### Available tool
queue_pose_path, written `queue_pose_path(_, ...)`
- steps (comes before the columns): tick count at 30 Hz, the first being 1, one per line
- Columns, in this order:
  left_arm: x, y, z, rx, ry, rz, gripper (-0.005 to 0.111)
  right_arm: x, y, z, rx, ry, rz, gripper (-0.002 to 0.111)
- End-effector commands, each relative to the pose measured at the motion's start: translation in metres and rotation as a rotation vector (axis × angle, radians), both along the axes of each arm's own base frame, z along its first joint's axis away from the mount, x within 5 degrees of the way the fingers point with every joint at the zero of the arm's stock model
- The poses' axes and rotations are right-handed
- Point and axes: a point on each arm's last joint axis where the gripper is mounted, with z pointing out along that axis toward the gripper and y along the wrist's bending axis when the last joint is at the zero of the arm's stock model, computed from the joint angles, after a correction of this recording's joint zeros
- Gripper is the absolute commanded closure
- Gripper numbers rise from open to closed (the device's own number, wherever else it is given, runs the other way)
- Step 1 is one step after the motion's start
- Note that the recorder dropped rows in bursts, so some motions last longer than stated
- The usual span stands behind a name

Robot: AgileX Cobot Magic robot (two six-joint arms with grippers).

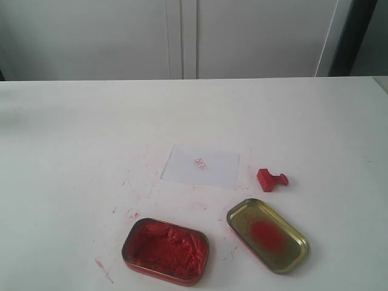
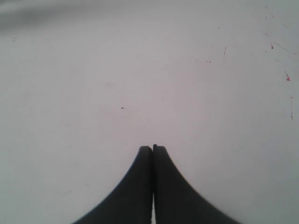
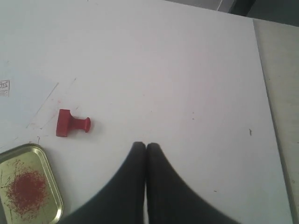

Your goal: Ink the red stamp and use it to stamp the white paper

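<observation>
The red stamp (image 1: 271,179) lies on its side on the white table, just right of the white paper (image 1: 201,166), which carries a faint red print near its middle. In the right wrist view the red stamp (image 3: 72,124) rests apart from my right gripper (image 3: 146,145), whose black fingers are shut on nothing. A corner of the white paper (image 3: 18,91) shows there too. My left gripper (image 2: 152,147) is shut and empty over bare tabletop. Neither gripper appears in the exterior view.
A red tin of lumpy red paste (image 1: 165,250) sits at the front. The gold rectangular lid (image 1: 267,234) with a red smear lies right of it, also visible as the gold lid (image 3: 28,184). Red ink streaks (image 1: 103,270) mark the table. The table edge (image 3: 268,93) runs past the right gripper.
</observation>
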Motion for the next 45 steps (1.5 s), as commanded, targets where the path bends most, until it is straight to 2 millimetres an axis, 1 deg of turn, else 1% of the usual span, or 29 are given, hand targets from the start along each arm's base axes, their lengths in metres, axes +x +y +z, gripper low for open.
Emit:
queue_pose_path(1, 0.0, 0.0, -0.003, -0.006, 0.011, 0.001, 0.107, -0.018, 0.0, -0.006, -0.002, -0.07, -0.004, 0.108)
queue_pose_path(12, 0.0, 0.0, -0.003, -0.006, 0.011, 0.001, 0.107, -0.056, 0.0, -0.021, 0.018, -0.241, -0.025, 0.108)
queue_pose_path(15, 0.0, 0.0, -0.003, -0.006, 0.011, 0.001, 0.107, -0.063, 0.0, -0.026, 0.018, -0.273, -0.027, 0.108)
queue_pose_path(19, 0.0, 0.0, -0.003, -0.006, 0.011, 0.001, 0.107, -0.068, 0.0, -0.035, 0.02, -0.269, -0.027, 0.108)
queue_pose_path(31, 0.0, 0.0, -0.003, -0.006, 0.011, 0.001, 0.107, -0.062, -0.001, -0.052, 0.069, -0.334, -0.064, 0.108)
queue_pose_path(45, 0.0, 0.0, -0.003, -0.006, 0.011, 0.001, 0.107, -0.062, -0.001, -0.055, 0.069, -0.313, -0.063, 0.108)
